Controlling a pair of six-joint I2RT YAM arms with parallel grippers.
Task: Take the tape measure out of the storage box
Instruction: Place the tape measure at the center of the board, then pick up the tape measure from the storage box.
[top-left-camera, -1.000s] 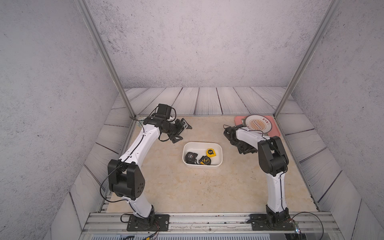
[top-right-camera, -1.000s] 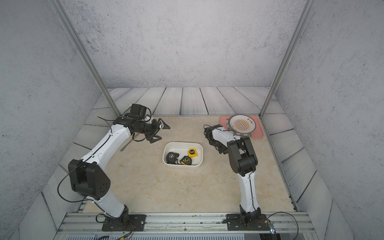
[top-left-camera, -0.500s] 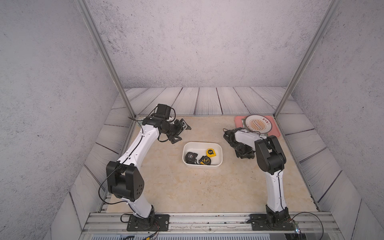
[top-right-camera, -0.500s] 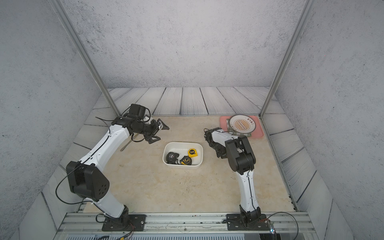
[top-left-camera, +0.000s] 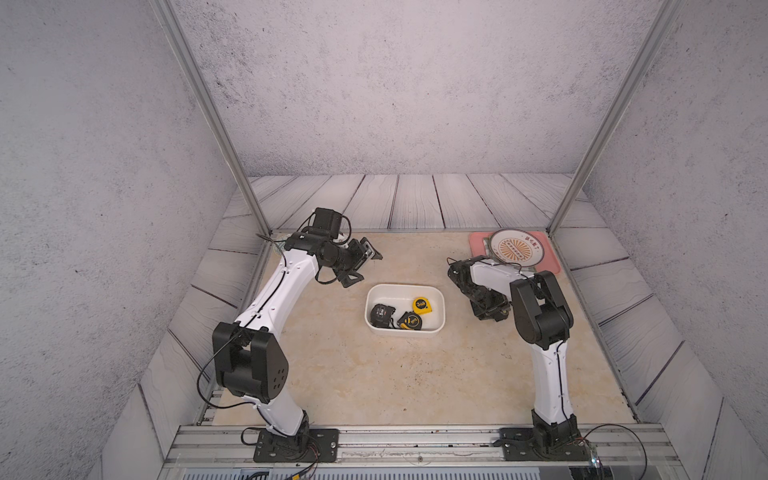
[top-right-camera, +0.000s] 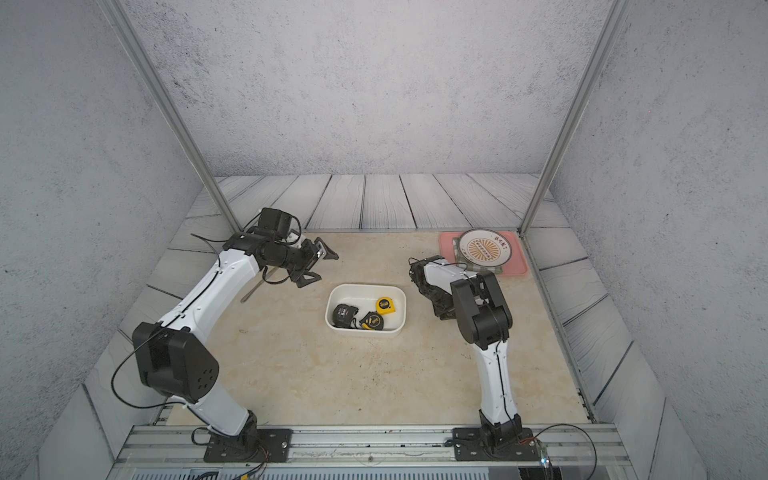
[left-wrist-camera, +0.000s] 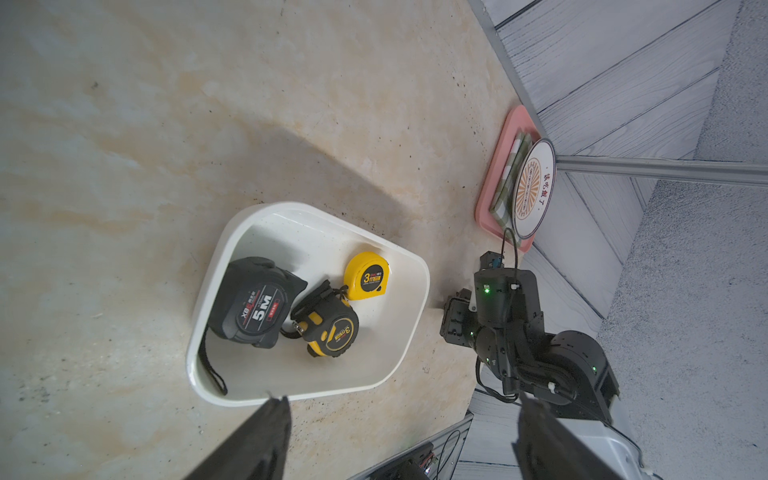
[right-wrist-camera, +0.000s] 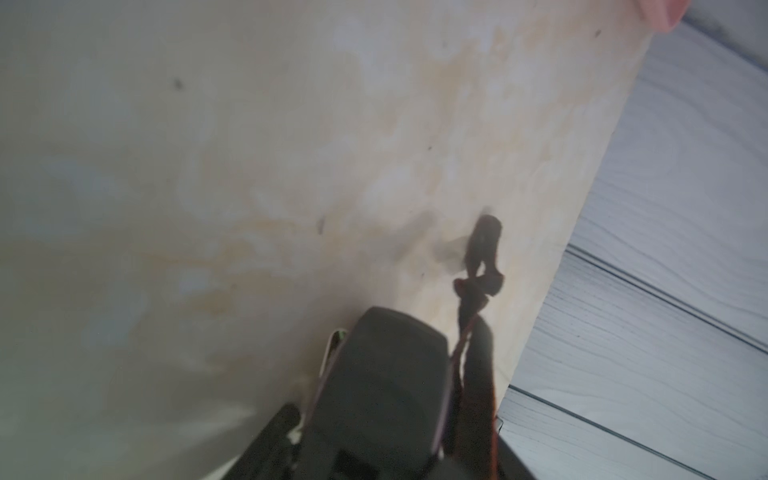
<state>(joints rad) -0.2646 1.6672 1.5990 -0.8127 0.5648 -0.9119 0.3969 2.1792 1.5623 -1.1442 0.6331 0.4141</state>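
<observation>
box (left-wrist-camera: 419, 299) held black 5M tape (left-wrist-camera: 257, 305), black-yellow 3m (left-wrist-camera: 332, 328), yellow 3m (left-wrist-camera: 368, 276); left gripper (left-wrist-camera: 402, 403) hovered off it, jaws apart; right gripper (top-left-camera: 492, 311) low over the table, opening. Cases looked rigid, slick, 5M heaviest; I'd pinch across flat faces, mind the strap (left-wrist-camera: 212, 370)

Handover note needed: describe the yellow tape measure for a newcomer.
Find the white storage box at the centre of the table. Three tape measures lie inside. The yellow tape measure, nearest the far rim, is smallest and all yellow; the black one and the black-and-yellow one are bulkier.
</observation>
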